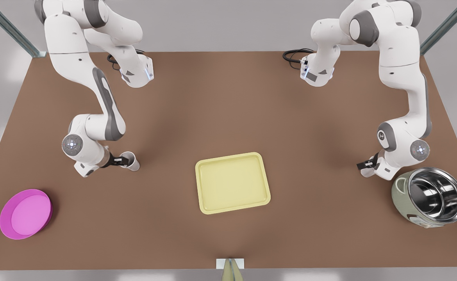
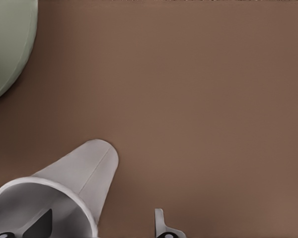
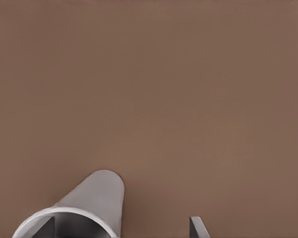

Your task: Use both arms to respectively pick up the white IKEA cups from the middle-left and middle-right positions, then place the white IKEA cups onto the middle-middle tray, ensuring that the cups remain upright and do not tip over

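right claw [image 1: 121, 160], on the arm at the front view's left, sits low over the tabletop [image 1: 228, 117] with its jaws spread wide around one wall of a white cup [image 1: 131, 161]. in the right wrist view one dark finger [image 3: 45, 226] shows inside the cup's [image 3: 97, 198] greyish mouth and the other finger [image 3: 197, 227] stands well outside it, so nothing is pinched. the cup stands on the bare brown surface, to the front view's left of the tray [image 1: 232, 207] and well apart from it.

left claw [image 1: 363, 164], on the arm at the front view's right, is likewise low and spread. the left wrist view shows one finger [image 2: 40, 223] inside the second white cup [image 2: 84, 173] and the other finger [image 2: 161, 225] off to the side, clear of the wall. this cup rests on the tabletop near a green steel-lined pot [image 1: 431, 197], whose pale green side [image 2: 7, 44] fills a corner of that view.

between the two arms the pale yellow tray lies flat with nothing on it. a magenta bowl [image 1: 25, 214] sits at the front view's near left corner. farther back, black cables [image 1: 293, 54] coil by the arm bases.
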`<control>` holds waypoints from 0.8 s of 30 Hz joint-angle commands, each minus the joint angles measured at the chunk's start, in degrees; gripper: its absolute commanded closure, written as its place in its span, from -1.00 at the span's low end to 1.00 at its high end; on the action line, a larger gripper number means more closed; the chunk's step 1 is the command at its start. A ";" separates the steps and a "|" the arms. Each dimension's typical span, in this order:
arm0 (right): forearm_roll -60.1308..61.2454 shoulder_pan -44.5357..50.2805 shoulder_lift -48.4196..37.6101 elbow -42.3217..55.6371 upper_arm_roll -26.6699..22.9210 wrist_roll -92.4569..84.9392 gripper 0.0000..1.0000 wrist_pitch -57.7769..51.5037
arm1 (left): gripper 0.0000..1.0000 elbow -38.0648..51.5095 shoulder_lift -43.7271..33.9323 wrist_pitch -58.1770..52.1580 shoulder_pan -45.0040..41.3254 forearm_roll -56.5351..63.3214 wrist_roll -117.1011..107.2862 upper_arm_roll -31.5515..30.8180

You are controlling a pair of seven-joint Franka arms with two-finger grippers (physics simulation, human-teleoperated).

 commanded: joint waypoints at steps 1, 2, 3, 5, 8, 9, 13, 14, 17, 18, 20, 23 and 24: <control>1.04 -0.17 0.41 0.00 0.00 -0.39 -1.00 4.84 | -0.72 0.11 -0.01 2.39 -0.20 0.04 2.19 0.01; 1.04 -0.26 0.50 -0.26 0.00 -0.75 -1.00 4.75 | -0.31 0.11 -0.01 2.39 -0.20 0.04 1.92 0.01; 1.04 -0.26 0.06 -0.79 0.00 -1.01 -1.00 4.40 | -0.27 0.20 -0.10 2.39 -0.20 0.04 1.92 0.01; 1.04 -0.43 -0.20 -1.40 0.00 -1.45 -1.00 3.96 | -0.27 0.29 -0.10 4.85 -0.20 0.04 1.92 0.01; 1.04 -0.43 -1.87 -1.49 0.00 -2.51 -1.00 1.41 | -0.27 0.29 1.39 6.96 -0.12 0.04 1.92 -0.08; 1.04 -0.34 -2.31 -1.49 0.00 -2.59 -1.00 0.62 | -0.28 0.29 2.18 8.19 -0.12 -0.04 1.92 -0.08; 1.04 -0.17 -3.37 -2.10 0.00 -3.47 -1.00 -1.40 | 0.18 0.46 2.80 8.90 -0.12 -0.04 1.75 -0.08; 1.04 -0.26 -3.19 -2.37 0.00 -3.47 -1.00 -0.87 | 0.22 0.46 2.71 8.90 -0.20 -0.04 1.57 -0.08; 1.04 -0.26 -2.49 -3.42 0.00 -3.47 -1.00 0.62 | 0.44 0.46 1.57 8.28 -0.47 0.04 0.52 -0.25; 1.04 -0.26 -1.87 -3.42 0.00 -3.47 -1.00 1.06 | 0.55 0.46 0.87 8.19 -1.00 0.04 0.34 -0.43; 1.04 -0.43 -0.82 -3.34 0.00 -3.47 -1.00 1.41 | 0.57 0.46 -0.10 7.32 -1.87 0.22 -4.75 -2.45; 1.04 -0.52 1.90 -2.99 0.00 -3.47 -1.00 3.43 | 0.57 3.71 -0.80 3.55 -7.92 0.57 -14.84 -4.03; 1.21 -0.52 2.78 -2.81 0.00 -3.47 -1.00 4.05 | 0.57 8.01 -0.63 -0.84 -13.63 0.57 -24.41 -5.00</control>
